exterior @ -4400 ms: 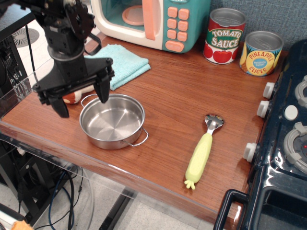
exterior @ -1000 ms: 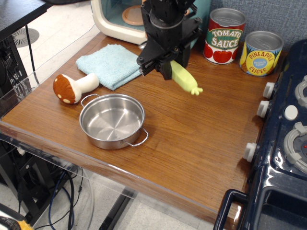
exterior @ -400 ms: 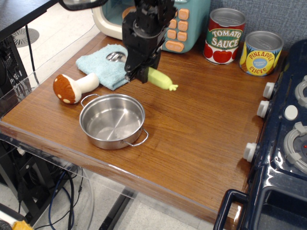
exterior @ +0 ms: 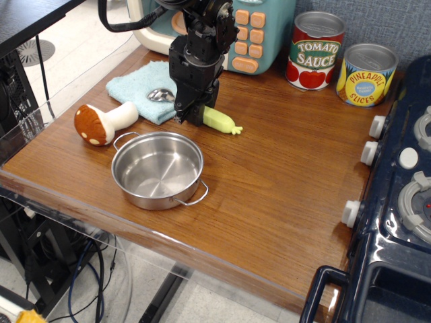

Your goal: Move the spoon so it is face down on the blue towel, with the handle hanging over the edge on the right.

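The spoon lies across the right edge of the blue towel (exterior: 138,89). Its shiny metal head (exterior: 160,95) rests on the cloth, and I cannot tell which way it faces. Its pale yellow-green handle (exterior: 220,121) sticks out to the right over the wood, nubs at its end. My gripper (exterior: 190,116) is shut on the spoon where the head meets the handle, low over the towel's right edge. The fingers hide the spoon's middle.
A steel pan (exterior: 157,169) sits just in front of the gripper. A brown-capped toy mushroom (exterior: 101,123) lies left of the pan. A toy microwave (exterior: 249,30) stands behind, two cans (exterior: 316,50) at the back right, a toy stove (exterior: 404,182) at the right edge.
The gripper carried the spoon from the right front of the table to the towel. In the last half second it lowered a little, bringing the spoon head onto the cloth.
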You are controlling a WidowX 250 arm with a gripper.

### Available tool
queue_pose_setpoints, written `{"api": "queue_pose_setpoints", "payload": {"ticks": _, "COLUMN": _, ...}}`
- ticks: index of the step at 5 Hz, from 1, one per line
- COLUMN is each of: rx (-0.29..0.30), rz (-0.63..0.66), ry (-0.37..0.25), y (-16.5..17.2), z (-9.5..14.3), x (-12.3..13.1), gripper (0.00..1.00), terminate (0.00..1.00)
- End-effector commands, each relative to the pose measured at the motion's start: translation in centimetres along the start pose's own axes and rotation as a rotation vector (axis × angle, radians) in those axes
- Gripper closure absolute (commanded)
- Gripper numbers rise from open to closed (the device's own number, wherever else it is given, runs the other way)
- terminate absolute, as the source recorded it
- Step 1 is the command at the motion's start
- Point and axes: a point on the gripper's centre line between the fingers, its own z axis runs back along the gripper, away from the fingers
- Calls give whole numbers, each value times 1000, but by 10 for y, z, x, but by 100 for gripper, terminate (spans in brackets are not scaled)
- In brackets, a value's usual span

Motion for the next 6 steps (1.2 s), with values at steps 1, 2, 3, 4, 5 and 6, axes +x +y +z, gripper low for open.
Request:
{"api": "queue_pose_setpoints", "payload": {"ticks": 1, "rx": -20, "rz": -15, "ry": -15, "y": 4, "z": 20, "x": -2, "gripper": 0, "terminate": 0}}
{"api": "queue_pose_setpoints", "payload": {"ticks": 2, "rx": -36, "rz": -14, "ry": -17, "y": 4, "z": 29, "x": 5, "gripper": 0, "terminate": 0}}
{"api": "queue_pose_setpoints", "payload": {"ticks": 3, "rx": -37, "rz": -11, "ry": -22, "y": 2, "z": 38, "x": 10, "gripper": 0, "terminate": 0}}
{"api": "queue_pose_setpoints", "payload": {"ticks": 4, "rx": -48, "rz": 6, "ry": -36, "y": 1, "z": 53, "x": 16, "gripper": 0, "terminate": 0}}
{"api": "queue_pose_setpoints", "payload": {"ticks": 5, "rx": -67, "rz": 34, "ry": -32, "y": 1, "z": 75, "x": 22, "gripper": 0, "terminate": 0}}
{"api": "queue_pose_setpoints", "payload": {"ticks": 6, "rx": -91, "rz": 62, "ry": -25, "y": 4, "z": 91, "x": 26, "gripper": 0, "terminate": 0}}
